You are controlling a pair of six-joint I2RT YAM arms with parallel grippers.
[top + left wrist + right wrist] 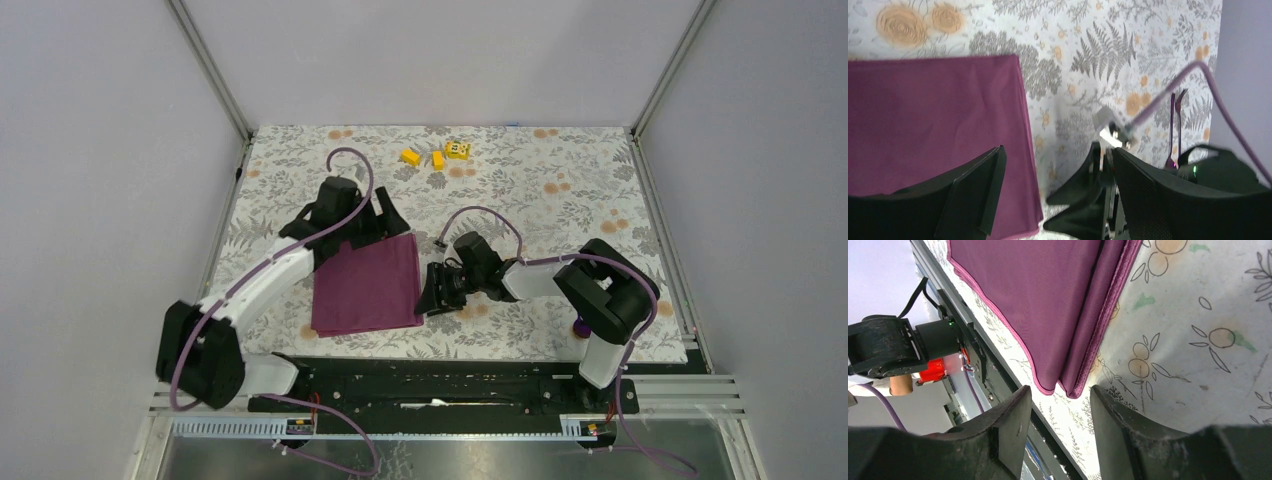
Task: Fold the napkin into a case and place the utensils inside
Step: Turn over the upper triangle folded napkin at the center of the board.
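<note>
The plum-purple napkin (366, 286) lies folded flat in a rectangle on the floral tablecloth; it is not a narrow case. My left gripper (378, 232) is open and empty over the napkin's far right corner; the left wrist view shows the napkin (933, 120) under its left finger (973, 195). My right gripper (432, 290) is open and empty, low beside the napkin's right edge, near the front corner. In the right wrist view the doubled corner (1068, 382) lies just ahead of the gripper (1060, 407). The purple spoon (1172, 125) and fork (1181, 117) stand upright side by side near the right arm.
Several small yellow blocks (437, 155) sit at the far middle of the tablecloth. The black front rail (450, 385) runs along the near edge, close to the napkin's front corner. The right arm's purple cable (1193, 85) loops across the left wrist view.
</note>
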